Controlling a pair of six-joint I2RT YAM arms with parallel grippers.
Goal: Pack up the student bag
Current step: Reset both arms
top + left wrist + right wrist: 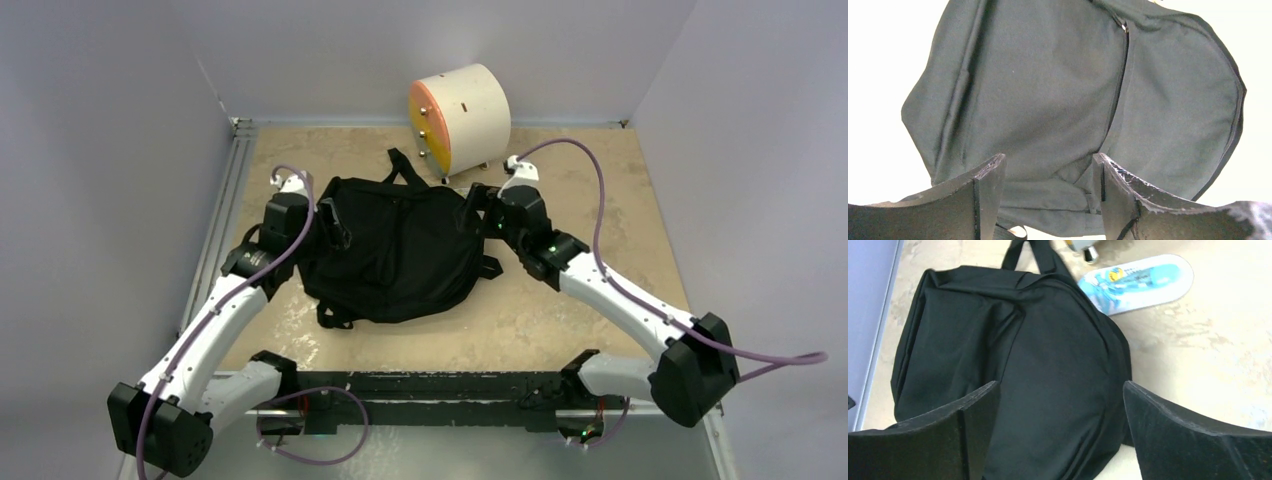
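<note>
Black student bag (395, 250) lies flat mid-worktop (600, 200), carry loop toward the far edge, straps trailing near-left. My left jaws (1048, 200) sit at its left edge, my right jaws (1060, 435) at its right edge, one arm each side. Both sets are spread wide with nothing between them; fabric shows through each gap, and I can't tell whether any tip is touching it. The left wrist view shows a zipper (1118, 90) running down the panel, and it looks closed along the stretch I can see; the top end is in view. The right wrist view shows a blue-and-white flat case (1138, 282), probably a pencil case, on the worktop just beyond the bag's far-right corner, near the loop and outside the bag. A cream drum with an orange face (458, 117) stands at the far edge, separate from the rest. Judgement: one item is out and the bag appears zipped, so this fits the approach to open the bag. It also fits a bag already zipped after other items went in, with the case left over. Either way, the case belongs inside. That calls for one side pinning the fabric while the other works the zipper pull, which I can't locate in these views.
</note>
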